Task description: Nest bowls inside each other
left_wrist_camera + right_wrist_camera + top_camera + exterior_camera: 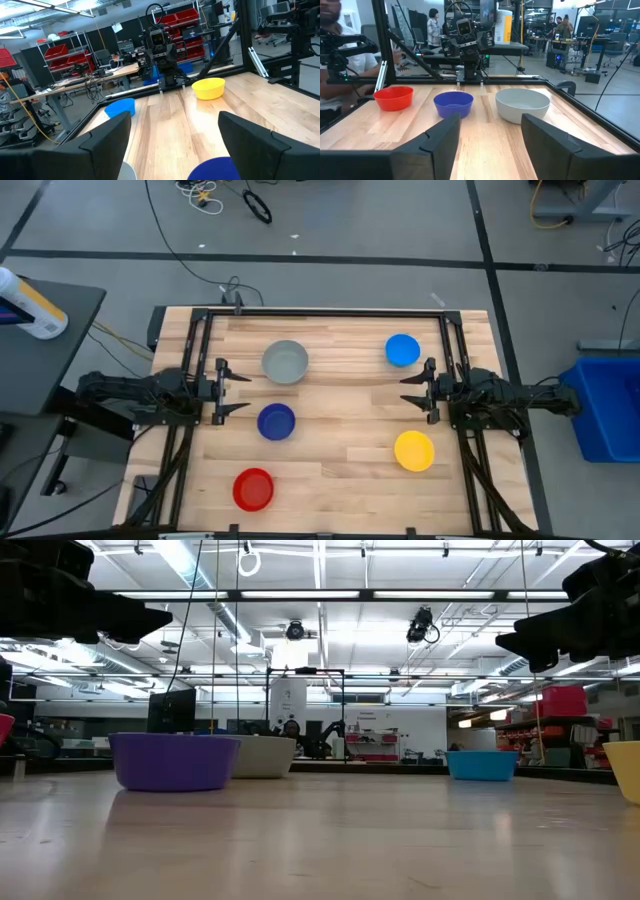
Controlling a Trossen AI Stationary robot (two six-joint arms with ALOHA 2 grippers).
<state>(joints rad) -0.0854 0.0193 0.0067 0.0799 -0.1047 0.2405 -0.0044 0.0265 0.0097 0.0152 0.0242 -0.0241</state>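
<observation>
The left gripper (222,387) is held open and empty at the table's left edge, with the grey bowl (285,362) and dark blue bowl (276,421) lying just inward of it and the red bowl (253,489) nearer the front. The light blue bowl (402,350) and yellow bowl (414,450) are flanked by the open, empty right gripper (420,390). All five are kept apart; nothing is nested. The red bowl is cut off in the low view.

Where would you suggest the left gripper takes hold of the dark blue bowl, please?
Probably by the rim. The dark blue bowl sits upright and open, apart from the grey bowl and red bowl, so its thin wall is free all round. The open left gripper could come down from above on the bowl's near, left-hand edge, one finger inside and one outside.
</observation>
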